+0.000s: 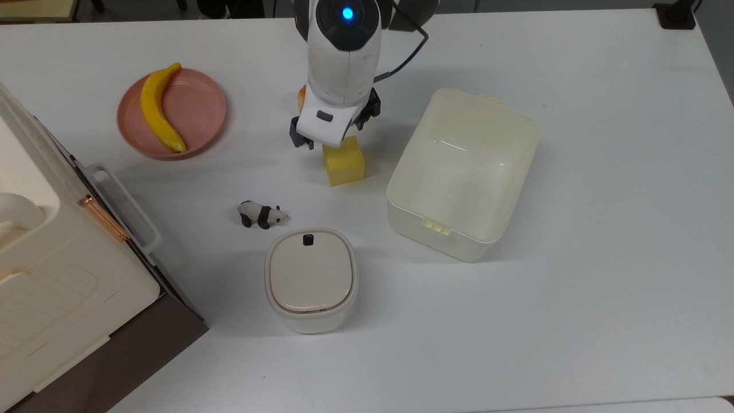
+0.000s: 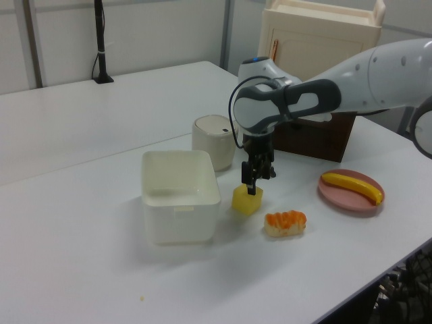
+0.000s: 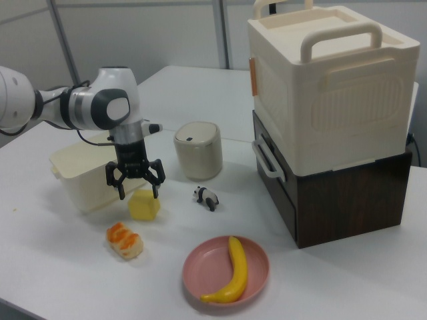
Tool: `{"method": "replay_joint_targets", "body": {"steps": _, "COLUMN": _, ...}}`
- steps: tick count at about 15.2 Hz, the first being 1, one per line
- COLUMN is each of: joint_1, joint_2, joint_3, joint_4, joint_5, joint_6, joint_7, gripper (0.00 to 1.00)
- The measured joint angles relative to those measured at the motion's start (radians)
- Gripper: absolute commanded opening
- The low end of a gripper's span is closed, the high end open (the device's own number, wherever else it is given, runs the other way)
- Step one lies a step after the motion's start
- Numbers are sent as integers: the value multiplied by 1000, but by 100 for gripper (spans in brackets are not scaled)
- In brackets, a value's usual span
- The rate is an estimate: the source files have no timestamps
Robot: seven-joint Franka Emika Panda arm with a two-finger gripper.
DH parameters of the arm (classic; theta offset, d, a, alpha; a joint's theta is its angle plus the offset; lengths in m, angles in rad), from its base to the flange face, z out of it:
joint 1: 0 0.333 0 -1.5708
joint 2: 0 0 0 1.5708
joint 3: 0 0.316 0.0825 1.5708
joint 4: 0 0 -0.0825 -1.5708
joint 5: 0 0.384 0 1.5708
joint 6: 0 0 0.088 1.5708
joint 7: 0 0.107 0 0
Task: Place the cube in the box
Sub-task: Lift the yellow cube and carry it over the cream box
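Note:
The yellow cube (image 1: 344, 164) stands on the white table just off the top view's left of the cream-white box (image 1: 441, 238), a short gap between them. My gripper (image 3: 138, 193) hangs above the cube (image 3: 144, 205) and a little toward the top view's upper edge from it, open, its two black fingers spread wider than the block and their tips a little above its top face. In the left view the gripper (image 2: 251, 187) points down toward the cube (image 2: 246, 201), with the box (image 2: 179, 223) to the left view's left. The box is open-topped with nothing inside.
An orange-topped sushi piece (image 3: 125, 241) lies near the cube. A toy panda (image 1: 262, 214) and a rounded lidded container (image 1: 311, 280) sit nearby. A banana (image 1: 160, 109) rests on a pink plate (image 1: 212, 109). A big white appliance (image 1: 57, 275) fills the top view's lower left.

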Motion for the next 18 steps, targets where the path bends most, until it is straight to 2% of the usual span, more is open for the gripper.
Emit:
{"method": "replay_joint_targets", "body": {"steps": 2, "joint_1": 1, "joint_2": 26, "joint_3": 0, "joint_4": 0, "joint_5": 0, "joint_6": 16, "joint_7": 0, "gripper": 100}}
{"method": "replay_joint_targets", "body": {"steps": 3, "joint_1": 4, "joint_2": 38, "joint_3": 0, "joint_4": 0, "joint_5": 0, "joint_6": 25, "joint_7": 0, "gripper": 89}}
{"method": "replay_joint_targets", "body": {"steps": 5, "joint_1": 19, "joint_2": 58, "joint_3": 0, "joint_4": 0, "joint_5": 0, "joint_6": 33, "joint_7": 5, "gripper": 58}}
{"method": "replay_joint_targets", "body": {"steps": 6, "joint_1": 26, "joint_2": 65, "joint_3": 0, "joint_4": 1, "joint_5": 0, "joint_6": 34, "joint_7": 10, "gripper": 31}}
{"method": "replay_joint_targets", "body": {"steps": 7, "joint_1": 32, "joint_2": 68, "joint_3": 0, "joint_4": 1, "joint_5": 0, "joint_6": 35, "joint_7": 11, "gripper": 15}}
{"method": "replay_joint_targets", "body": {"steps": 8, "joint_1": 34, "joint_2": 68, "joint_3": 0, "joint_4": 3, "joint_5": 0, "joint_6": 35, "joint_7": 12, "gripper": 11}}
{"method": "replay_joint_targets", "body": {"steps": 11, "joint_1": 32, "joint_2": 54, "joint_3": -4, "joint_4": 13, "joint_5": 0, "joint_6": 23, "joint_7": 3, "gripper": 12}}
{"method": "replay_joint_targets", "body": {"steps": 14, "joint_1": 9, "joint_2": -10, "joint_3": -16, "joint_4": 64, "joint_5": 1, "joint_6": -114, "joint_7": -68, "gripper": 16}}
{"method": "replay_joint_targets", "body": {"steps": 15, "joint_1": -7, "joint_2": -40, "joint_3": -19, "joint_4": 98, "joint_5": 15, "joint_6": -165, "joint_7": -86, "gripper": 18}}
{"method": "replay_joint_targets", "body": {"steps": 18, "joint_1": -26, "joint_2": -103, "joint_3": -26, "joint_4": 206, "joint_5": 135, "joint_6": -234, "joint_7": -105, "gripper": 25}}
